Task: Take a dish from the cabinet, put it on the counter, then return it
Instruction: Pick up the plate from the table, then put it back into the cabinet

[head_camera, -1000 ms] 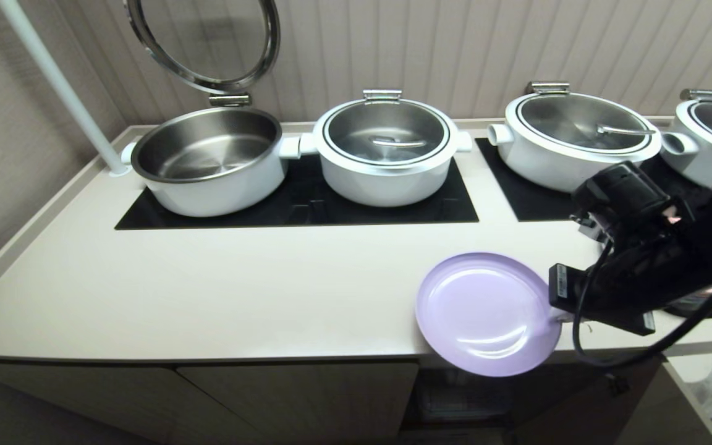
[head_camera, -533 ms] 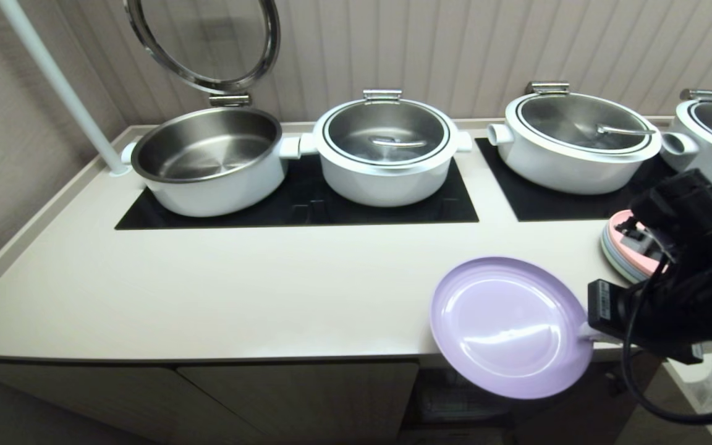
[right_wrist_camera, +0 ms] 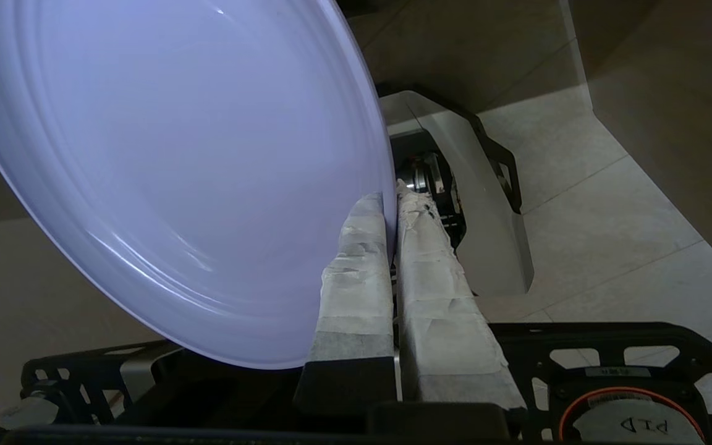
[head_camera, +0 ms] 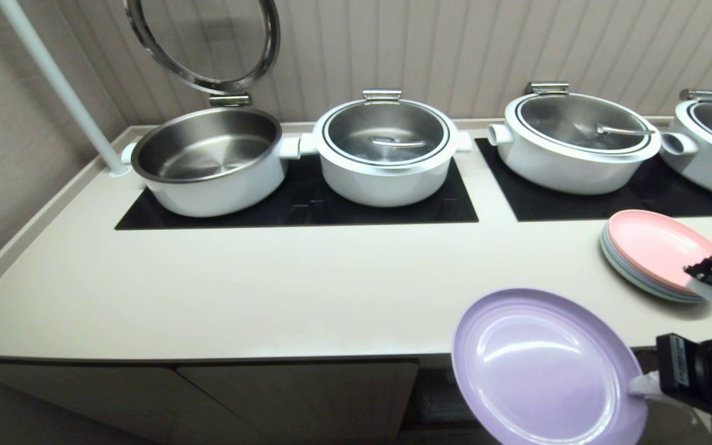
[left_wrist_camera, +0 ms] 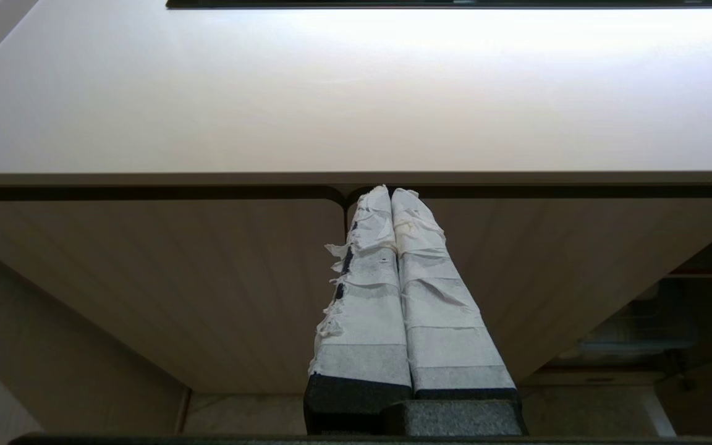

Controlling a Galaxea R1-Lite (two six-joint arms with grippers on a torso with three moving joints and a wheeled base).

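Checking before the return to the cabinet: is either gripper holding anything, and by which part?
The right gripper is shut on the lavender dish, pinching its rim on the side toward the arm. The left gripper is shut and holds nothing.

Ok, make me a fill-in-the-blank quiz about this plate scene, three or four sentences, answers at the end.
1. The right gripper pinches the ____ of the purple dish.
2. The stack of plates on the counter has a ____ plate on top.
3. The leftmost pot has its lid ____.
4. The left gripper has its fingers ____.

Answers: rim; pink; open; shut
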